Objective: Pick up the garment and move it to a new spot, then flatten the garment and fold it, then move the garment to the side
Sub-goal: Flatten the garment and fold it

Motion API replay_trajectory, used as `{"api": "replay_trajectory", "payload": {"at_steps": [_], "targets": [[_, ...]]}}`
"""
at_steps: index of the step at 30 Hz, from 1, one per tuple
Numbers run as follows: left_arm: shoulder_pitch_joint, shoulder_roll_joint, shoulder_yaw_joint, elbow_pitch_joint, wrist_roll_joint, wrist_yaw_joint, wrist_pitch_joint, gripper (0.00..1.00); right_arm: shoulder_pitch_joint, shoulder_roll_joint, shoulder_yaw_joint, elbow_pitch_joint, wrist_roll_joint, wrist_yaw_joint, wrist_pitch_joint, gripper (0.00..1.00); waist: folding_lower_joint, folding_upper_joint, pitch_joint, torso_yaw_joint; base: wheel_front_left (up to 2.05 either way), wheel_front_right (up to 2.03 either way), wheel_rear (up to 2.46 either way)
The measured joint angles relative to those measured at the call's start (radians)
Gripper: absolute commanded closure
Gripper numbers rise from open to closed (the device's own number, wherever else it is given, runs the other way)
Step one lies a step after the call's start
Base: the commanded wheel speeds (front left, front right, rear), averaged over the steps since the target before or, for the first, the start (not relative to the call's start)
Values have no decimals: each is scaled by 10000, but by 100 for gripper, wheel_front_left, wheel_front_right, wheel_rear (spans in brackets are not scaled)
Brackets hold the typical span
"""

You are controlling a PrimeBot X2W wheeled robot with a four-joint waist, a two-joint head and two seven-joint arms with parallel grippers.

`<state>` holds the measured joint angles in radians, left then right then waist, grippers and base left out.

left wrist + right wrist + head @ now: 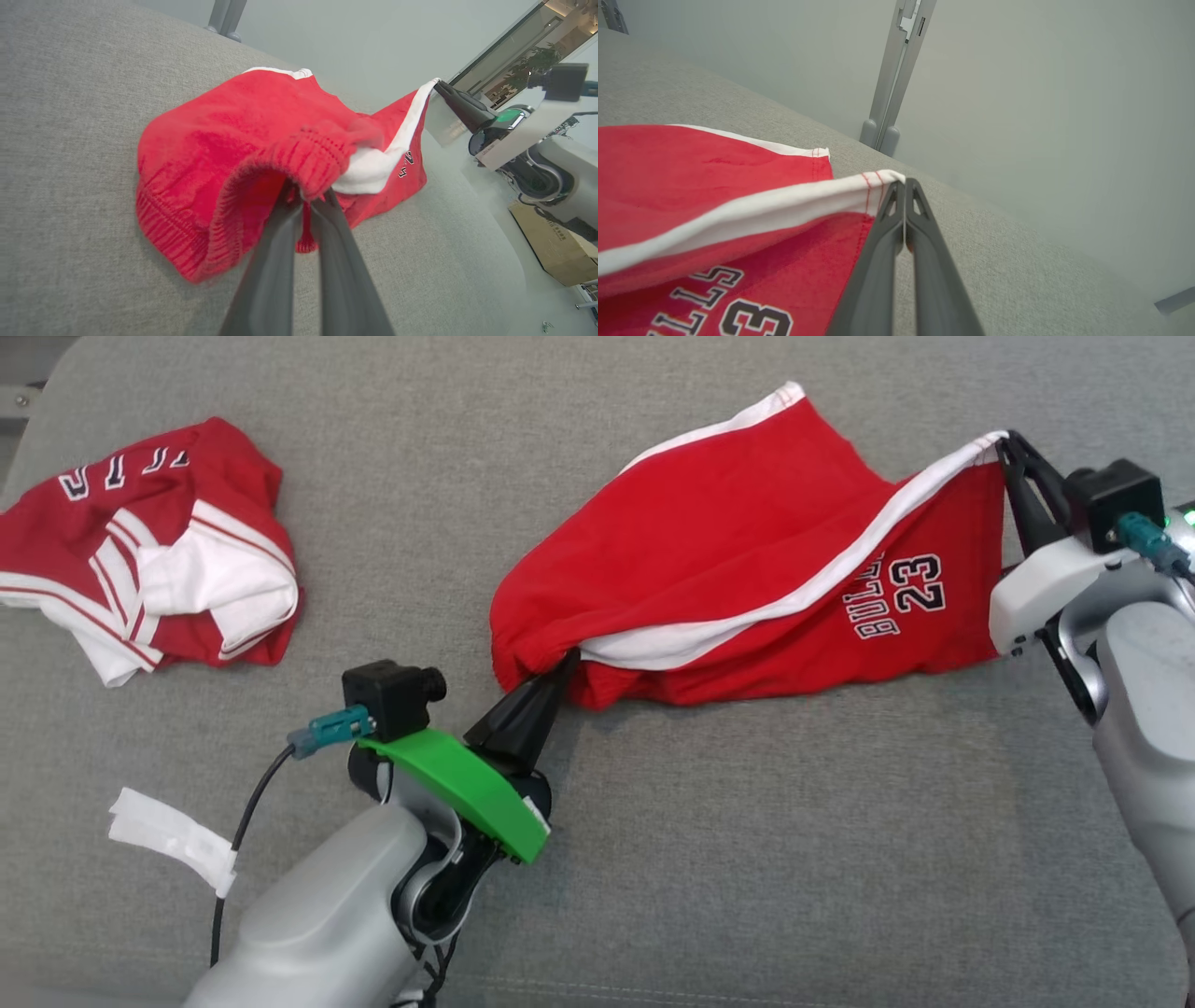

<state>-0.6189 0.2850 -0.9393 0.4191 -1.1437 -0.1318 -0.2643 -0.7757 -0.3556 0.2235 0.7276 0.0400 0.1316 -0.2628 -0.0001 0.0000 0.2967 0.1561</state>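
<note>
The left gripper (569, 658) clamped the shorts (747, 541) at the waistband, the right gripper (1004, 441) at a hem corner — overtension could free that shallow grip.

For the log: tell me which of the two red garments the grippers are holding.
The red shorts printed BULLS 23, stretched between left gripper and right gripper; the other red-and-white garment lies crumpled, untouched, at far left.

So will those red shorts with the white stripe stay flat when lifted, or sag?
Probably sag: the red fabric shorts with the white side stripe already droop and wrinkle between the two pinched ends. Likely light, since thin jaws hold a raised corner. The gathered elastic waistband may stay bunched.
</note>
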Motion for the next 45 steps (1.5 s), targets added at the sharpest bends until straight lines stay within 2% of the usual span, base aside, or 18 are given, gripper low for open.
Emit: {"api": "replay_trajectory", "payload": {"at_steps": [12, 17, 21, 34, 35, 36, 37, 38, 45], "targets": [[-583, -784, 786, 270, 36, 0, 2, 100, -2478, -316, 58, 1578, -416, 2, 0, 100, 1, 0, 1250, 1177, 0, 0, 0], [-719, -1104, 1294, 476, 263, 0, 0, 100, -3147, -290, 268, 2079, -617, 2, 0, 100, 1, 0, 1651, 1609, 0, 0, 0], [-815, -1338, 1313, 529, 353, 0, 2, 100, -3486, -305, 360, 2479, -719, 2, 0, 100, 0, 0, 1900, 1903, 0, 0, 0], [-1402, -1845, 1542, 1047, 734, 0, 2, 100, -3997, -309, 362, 3423, -1072, 2, 0, 100, 1, 0, 2385, 2266, 0, 0, 0], [-1430, -1883, 1620, 1089, 738, 0, 0, 62, -4007, -301, 313, 3450, -1101, 2, 0, 100, 1, 0, 2386, 2254, 0, 0, 0], [-1466, -1910, 1661, 1143, 771, 0, 0, 0, -4032, -286, 217, 3450, -1112, 2, 0, 100, 1, 0, 2387, 2237, 0, 0, 0], [-1483, -1939, 1705, 1208, 825, 0, 0, 0, -4073, -265, 117, 3430, -1129, 0, 0, 58, 1, 0, 2387, 2210, 0, 0, 0], [-1487, -1971, 1804, 1258, 849, 0, 0, 0, -4112, -221, 19, 3436, -1129, 0, 0, 0, 1, 0, 2382, 2181, 0, 0, 0], [-1299, -2063, 2982, 1465, 1925, 0, 0, 0, -3713, -71, -541, 2863, -1126, 0, 0, 0, 1, 0, 2122, 1997, 0, 0, 0]]}}
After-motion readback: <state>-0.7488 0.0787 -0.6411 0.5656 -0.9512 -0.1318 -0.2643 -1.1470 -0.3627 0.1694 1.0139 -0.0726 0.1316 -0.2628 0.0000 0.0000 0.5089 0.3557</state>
